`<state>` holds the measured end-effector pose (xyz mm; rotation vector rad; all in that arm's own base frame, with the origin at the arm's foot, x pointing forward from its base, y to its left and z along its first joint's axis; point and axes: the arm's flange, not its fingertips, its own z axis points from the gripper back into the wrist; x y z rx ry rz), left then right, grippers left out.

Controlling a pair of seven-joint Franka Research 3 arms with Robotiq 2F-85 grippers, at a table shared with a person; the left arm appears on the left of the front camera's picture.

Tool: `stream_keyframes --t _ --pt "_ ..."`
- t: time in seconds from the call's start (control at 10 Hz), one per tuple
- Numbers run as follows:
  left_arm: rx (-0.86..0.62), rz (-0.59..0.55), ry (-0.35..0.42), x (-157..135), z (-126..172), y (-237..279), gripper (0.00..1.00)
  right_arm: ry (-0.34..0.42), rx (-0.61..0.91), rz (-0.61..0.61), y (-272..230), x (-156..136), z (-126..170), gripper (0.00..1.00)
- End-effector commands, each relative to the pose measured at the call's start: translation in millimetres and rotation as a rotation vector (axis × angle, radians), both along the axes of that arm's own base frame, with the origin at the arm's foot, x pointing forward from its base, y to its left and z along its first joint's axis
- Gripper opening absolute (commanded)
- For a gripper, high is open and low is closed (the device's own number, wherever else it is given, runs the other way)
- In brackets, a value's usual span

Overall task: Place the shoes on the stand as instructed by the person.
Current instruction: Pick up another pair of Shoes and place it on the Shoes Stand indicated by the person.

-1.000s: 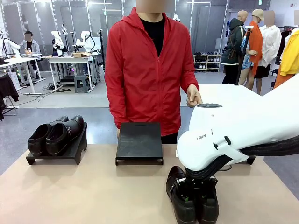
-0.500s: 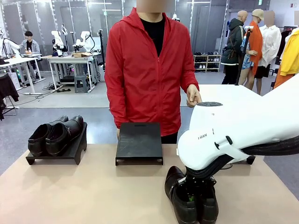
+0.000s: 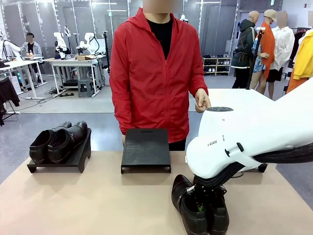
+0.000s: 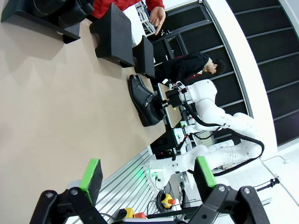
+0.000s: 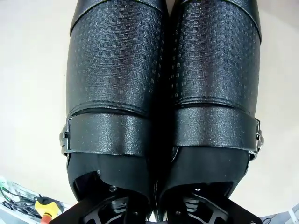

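Table (image 3: 73,196), near edge: right gripper (image 3: 201,208) has now clamped on the inner sides of the 2 shoes (image 3: 183,195); left gripper (image 4: 149,175) gapes wide, empty.

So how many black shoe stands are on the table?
3: the left stand holding a pair of shoes, the bare middle stand, and a right stand, mostly hidden behind the right arm in the front view.
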<state>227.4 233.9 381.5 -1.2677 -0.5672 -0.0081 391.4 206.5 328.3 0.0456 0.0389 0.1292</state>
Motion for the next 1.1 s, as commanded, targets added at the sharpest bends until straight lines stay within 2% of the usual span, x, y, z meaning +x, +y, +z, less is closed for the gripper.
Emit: stream_keyframes --t 0.0,0.4,0.5,0.8,1.0 --pt "-0.009 -0.004 -0.031 -1.2 0.6 -2.0 1.0 0.0 0.0 0.007 1.0 -0.1 -0.3 0.0" --pt "-0.009 -0.004 -0.031 -1.2 0.6 -2.0 1.0 0.0 0.0 0.007 1.0 -0.1 -0.3 0.0" --pt "-0.009 -0.004 -0.031 -1.2 0.6 -2.0 1.0 0.0 0.0 0.0 0.0 0.0 0.0 0.09" --pt "-0.009 -0.004 -0.031 -1.2 0.6 -2.0 1.0 -0.037 -0.02 -0.014 -22.6 -9.6 48.0 0.09" --pt "-0.009 -0.004 -0.031 -1.2 0.6 -2.0 1.0 -0.067 -0.016 -0.038 -65.2 -11.1 84.5 0.09"
